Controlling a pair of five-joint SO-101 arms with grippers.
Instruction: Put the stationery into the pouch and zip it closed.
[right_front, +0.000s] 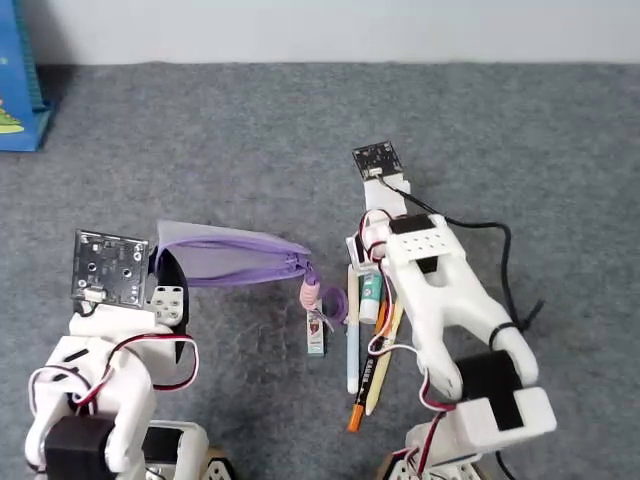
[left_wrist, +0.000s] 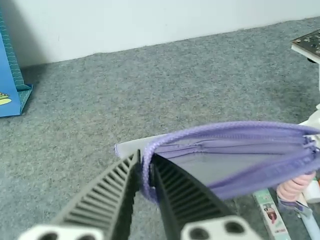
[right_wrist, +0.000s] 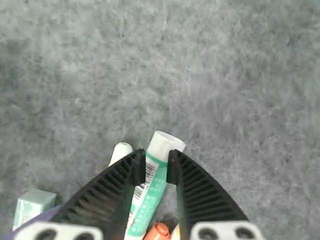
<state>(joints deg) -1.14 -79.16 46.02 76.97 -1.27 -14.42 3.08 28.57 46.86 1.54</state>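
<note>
Stationery lies in a tight bundle on the grey carpet (right_front: 520, 130) beneath the right arm, just beside the zip end of the purple pouch (right_front: 230, 258). The left gripper (left_wrist: 145, 159) is pinched fully together on the pouch's rim at the end away from the bundle, with the purple edge squeezed between its ribbed fingers. From that grip the pouch stretches towards the right arm with its mouth gaping, so that some of the pale lining shows between the two zip edges. A pink coiled zip pull (right_front: 310, 292) hangs at its far end. The right gripper (right_wrist: 156, 155) sits down over the green-and-white glue stick (right_wrist: 164, 144), its fingers drawn in against both sides of the tube just behind the white cap. I cannot tell whether the tube is off the carpet. Alongside the glue stick lie a white pen (right_front: 352, 355), a pale pencil (right_front: 384, 360) and a black marker with an orange end (right_front: 362, 392). A small green eraser (right_front: 316, 335) rests under the zip pull. A blue box (right_front: 15, 90) stands at the far corner
</note>
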